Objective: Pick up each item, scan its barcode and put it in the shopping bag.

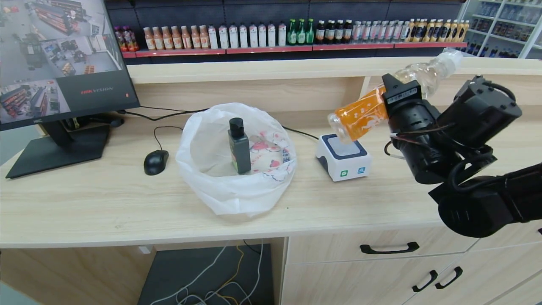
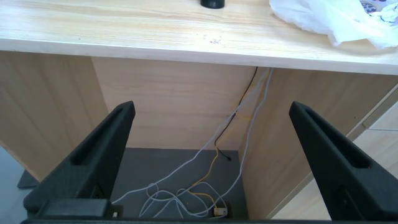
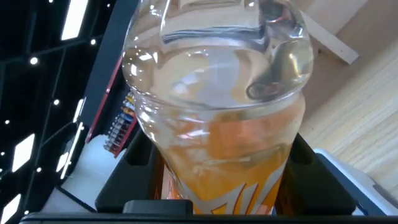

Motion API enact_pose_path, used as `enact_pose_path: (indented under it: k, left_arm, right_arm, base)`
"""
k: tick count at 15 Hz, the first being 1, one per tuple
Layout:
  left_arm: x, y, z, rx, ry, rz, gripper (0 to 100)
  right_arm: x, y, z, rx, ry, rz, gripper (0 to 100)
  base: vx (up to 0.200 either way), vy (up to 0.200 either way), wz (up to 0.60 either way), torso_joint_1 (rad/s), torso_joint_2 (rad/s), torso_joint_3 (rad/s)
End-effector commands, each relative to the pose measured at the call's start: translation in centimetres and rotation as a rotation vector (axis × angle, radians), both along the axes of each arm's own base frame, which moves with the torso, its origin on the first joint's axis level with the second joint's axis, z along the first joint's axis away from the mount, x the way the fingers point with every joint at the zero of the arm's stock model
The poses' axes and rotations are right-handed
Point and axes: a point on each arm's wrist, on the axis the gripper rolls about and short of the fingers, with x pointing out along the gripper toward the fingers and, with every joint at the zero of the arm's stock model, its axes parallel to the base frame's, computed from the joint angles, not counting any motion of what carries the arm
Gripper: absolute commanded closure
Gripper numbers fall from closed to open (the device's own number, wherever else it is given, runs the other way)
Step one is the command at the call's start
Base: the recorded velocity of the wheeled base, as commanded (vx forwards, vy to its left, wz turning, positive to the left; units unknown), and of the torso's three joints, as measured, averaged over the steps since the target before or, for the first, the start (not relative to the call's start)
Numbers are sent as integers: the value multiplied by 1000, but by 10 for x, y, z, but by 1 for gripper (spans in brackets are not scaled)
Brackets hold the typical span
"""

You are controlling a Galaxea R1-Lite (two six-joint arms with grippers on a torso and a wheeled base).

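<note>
The left arm is held in front of the tabletop's (image 2: pixel 124 31) front edge and a little above its level. The left claw (image 2: pixel 212 112) is spread wide and holds nothing; it faces the recess under the tabletop, where loose cables (image 2: pixel 205 180) lie.

On the tabletop, farthest left, stands a monitor (image 1: pixel 63 55) on a dark foot. A black mouse (image 1: pixel 155 162) lies to its right, its cord running back toward the wall. Next comes the white shopping bag (image 1: pixel 235 178), its mouth rolled open and wide. A dark bottle (image 1: pixel 239 146) with a black cap stands upright inside it, near the middle.

Just right of the bag sits the scanner (image 1: pixel 344 157), a small white box with a dark-framed window on top. Over it hangs the orange-labelled bottle (image 1: pixel 364 114), clear plastic, tilted steeply: its lower end is above the back of the scanner's window, its upper end points up and away to the right. Whether it touches the scanner cannot be told.

The right arm comes in from the right, raised above the tabletop, with the wrist bent toward the scanner. The right claw (image 1: pixel 401 94) pinches this bottle around its middle, at the upper edge of the orange label, a finger (image 3: pixel 138 155) pressed on either side.
</note>
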Motion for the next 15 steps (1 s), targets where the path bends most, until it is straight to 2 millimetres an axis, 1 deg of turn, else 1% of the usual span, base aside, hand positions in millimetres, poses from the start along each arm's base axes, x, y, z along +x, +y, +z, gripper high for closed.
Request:
enact_pose_path:
  k: [1,5,6,8,9,10,11,13,15]
  left_arm:
    - [0,0,0,0,0,1,0]
    - [0,0,0,0,0,1,0]
    - [0,0,0,1,0,1,0]
    - [0,0,0,3,0,1,0]
    - [0,0,0,1,0,1,0]
    - [0,0,0,1,0,1,0]
    - [0,0,0,1,0,1,0]
    - [0,0,0,1,0,1,0]
    - [0,0,0,1,0,1,0]
  right_arm:
    - [-16,4,20,-29,-51,7,100]
    - [-19,6,30,-185,-72,-86,100]
    - [-22,5,32,-260,-85,-121,100]
    - [-27,11,36,-340,-118,-136,100]
    - [-34,14,41,-442,-143,-138,100]
    - [-37,18,39,-498,-159,-127,100]
    - [-40,22,38,-594,-180,-129,100]
    - [-42,23,30,-687,-190,-165,100]
    - [-52,26,2,-818,-195,-107,100]
  base:
    - [0,0,0,0,0,0]
    - [0,0,0,0,0,0]
    - [0,0,0,0,0,0]
    - [0,0,0,0,0,0]
    - [0,0,0,0,0,0]
    - [0,0,0,0,0,0]
    - [0,0,0,0,0,0]
    - [0,0,0,0,0,0]
    - [0,0,0,0,0,0]
